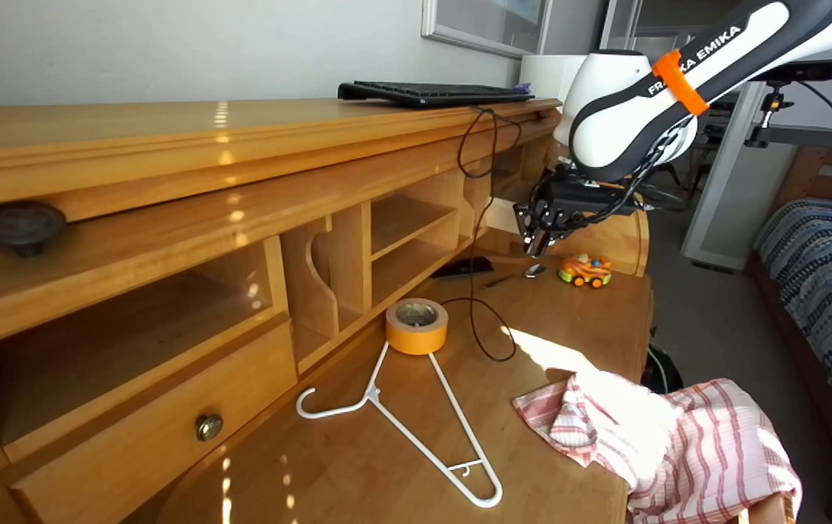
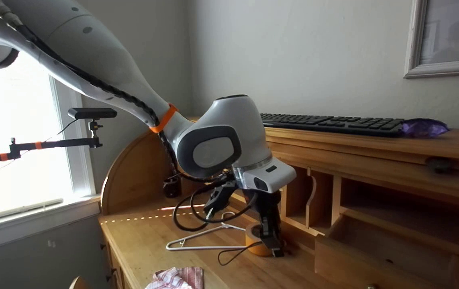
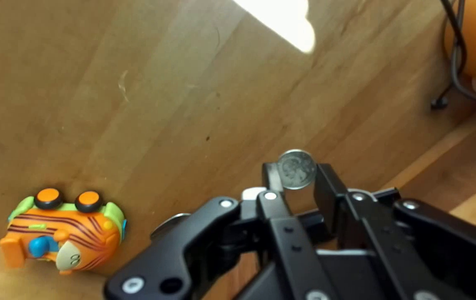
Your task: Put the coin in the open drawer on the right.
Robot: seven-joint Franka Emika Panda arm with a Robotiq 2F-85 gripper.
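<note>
The coin is a round silver disc. It is held edge to edge between the two fingertips of my gripper, with its face toward the wrist camera. The gripper is above the desk, and shows in both exterior views; the coin cannot be made out there. The small honey-coloured drawer is pulled out at the lower right of an exterior view, its pale inside showing and a small dark spot on its floor. In that picture the gripper is left of the drawer. The drawer is out of the wrist view.
A toy car and a spoon lie below the gripper. An orange tape roll, white hanger, looping black cable and striped cloth are on the desk. A keyboard sits on the top shelf.
</note>
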